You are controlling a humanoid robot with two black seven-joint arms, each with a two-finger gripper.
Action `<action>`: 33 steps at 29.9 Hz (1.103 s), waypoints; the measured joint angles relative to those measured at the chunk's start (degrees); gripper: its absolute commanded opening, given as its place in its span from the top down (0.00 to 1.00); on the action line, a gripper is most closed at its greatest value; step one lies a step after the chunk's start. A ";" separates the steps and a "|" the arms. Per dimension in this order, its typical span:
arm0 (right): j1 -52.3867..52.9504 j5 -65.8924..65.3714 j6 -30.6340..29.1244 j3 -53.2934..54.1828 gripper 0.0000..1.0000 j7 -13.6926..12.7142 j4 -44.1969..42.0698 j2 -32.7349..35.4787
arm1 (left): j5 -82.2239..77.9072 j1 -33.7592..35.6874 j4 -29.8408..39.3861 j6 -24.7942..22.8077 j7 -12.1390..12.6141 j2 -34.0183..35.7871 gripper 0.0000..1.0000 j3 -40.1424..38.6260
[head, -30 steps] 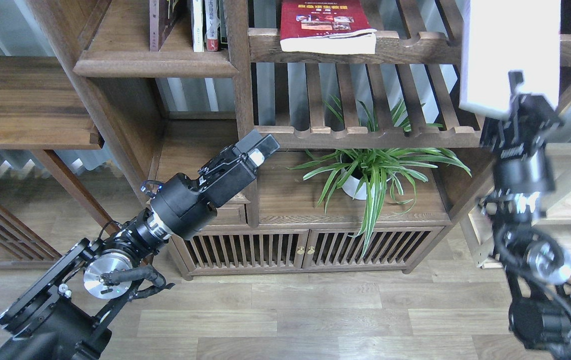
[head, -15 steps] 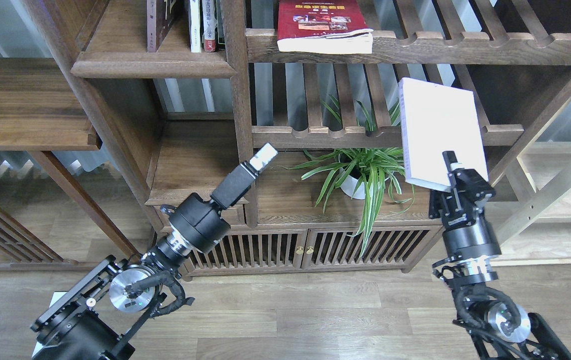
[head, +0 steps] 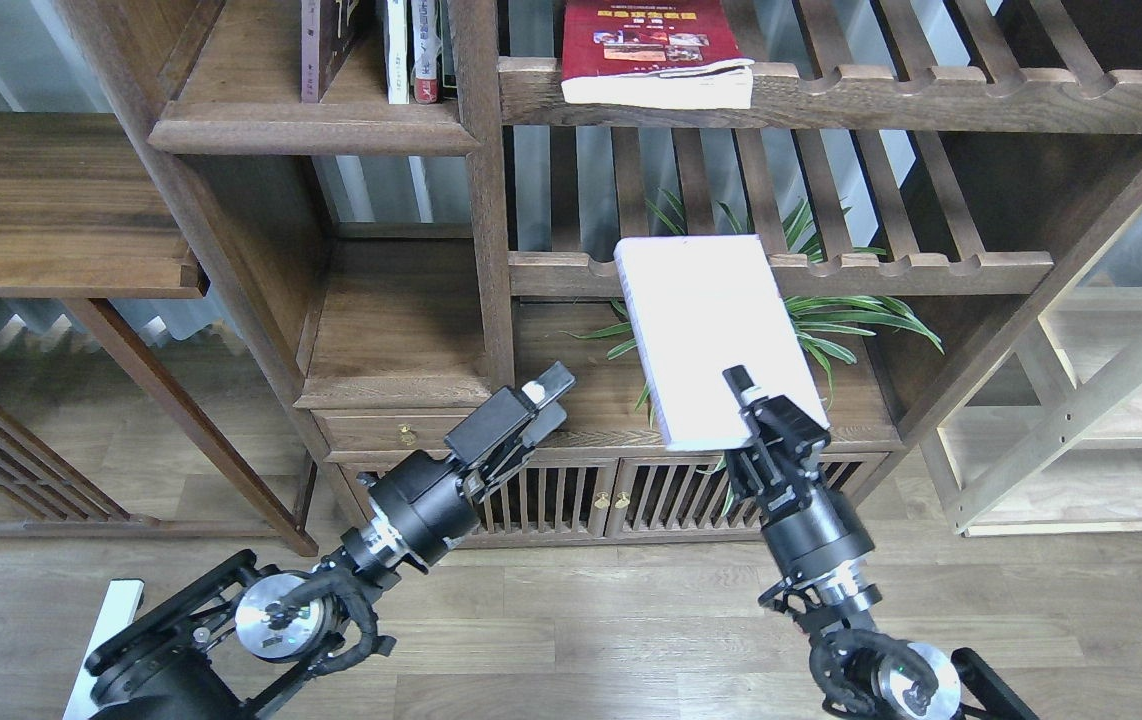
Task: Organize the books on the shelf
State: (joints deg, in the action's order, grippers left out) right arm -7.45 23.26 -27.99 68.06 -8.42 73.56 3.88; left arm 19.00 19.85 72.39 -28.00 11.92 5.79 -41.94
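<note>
My right gripper (head: 746, 400) is shut on the near edge of a plain white book (head: 706, 320) and holds it tilted in front of the lower slatted rack and the plant. My left gripper (head: 546, 390) looks shut and empty, near the cabinet top to the left of the book. The shelf (head: 311, 135), a solid dark board with a rounded front edge, is at the upper left. On it stand a maroon book (head: 316, 50) and two thin books (head: 409, 50). A red book with a yellow title (head: 656, 50) lies flat on the upper slatted rack.
A potted spider plant (head: 851, 315) stands on the low cabinet (head: 551, 500), partly behind the white book. Two slatted racks (head: 931, 270) span the right side. A pale wood shelving unit (head: 1081, 440) stands at the far right, and a dark side shelf (head: 51, 230) at the left.
My right arm has come down and to the left with the white book, from the top right to the middle. My left gripper has dropped lower and drawn back towards me.
</note>
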 measured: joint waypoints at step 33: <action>-2.69 -7.22 0.00 -13.89 0.97 -3.82 -1.93 -3.88 | 20.57 -0.19 2.71 0.00 11.55 23.29 0.06 10.92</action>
State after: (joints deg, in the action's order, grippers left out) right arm -10.13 16.04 -27.99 54.17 -12.24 71.64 0.00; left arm 39.58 19.67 75.10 -28.00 23.48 29.08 -31.03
